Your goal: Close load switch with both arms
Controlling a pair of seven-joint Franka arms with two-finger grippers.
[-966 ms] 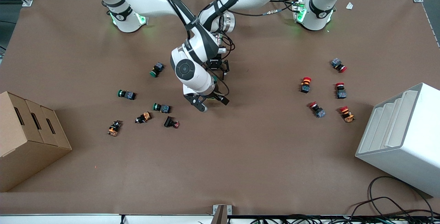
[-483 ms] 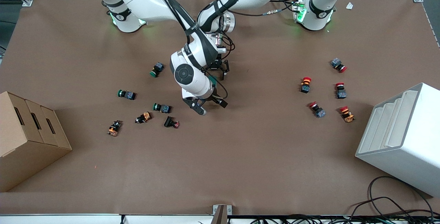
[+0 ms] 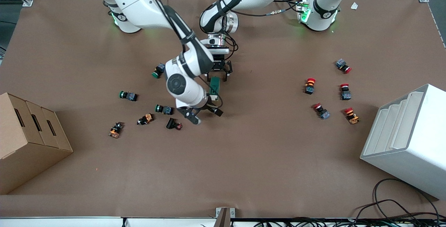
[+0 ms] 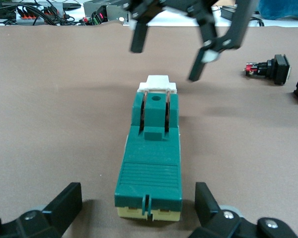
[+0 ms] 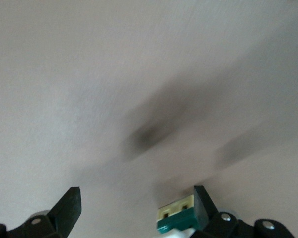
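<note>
The load switch (image 3: pixel 215 86), a dark green block on a cream base, lies on the table's middle. Its white lever (image 4: pixel 158 83) lies flat at the end nearer the front camera. My left gripper (image 3: pixel 218 76) is open and low at the switch's farther end, its fingers (image 4: pixel 64 208) standing apart on either side of the block (image 4: pixel 151 158) without touching it. My right gripper (image 3: pixel 205 114) hangs open just past the lever end, also seen in the left wrist view (image 4: pixel 169 49). In the right wrist view the switch's end (image 5: pixel 176 218) shows beside one finger (image 5: pixel 203 206).
Green-capped and orange push buttons (image 3: pixel 163 109) are scattered toward the right arm's end, one (image 3: pixel 173 125) close to my right gripper. Red-capped buttons (image 3: pixel 310 85) lie toward the left arm's end. A cardboard box (image 3: pixel 28 140) and a white rack (image 3: pixel 407 140) stand at the table's ends.
The right arm has drawn off toward the front camera and the right arm's end, uncovering the load switch. The left gripper and the switch have stayed in place.
</note>
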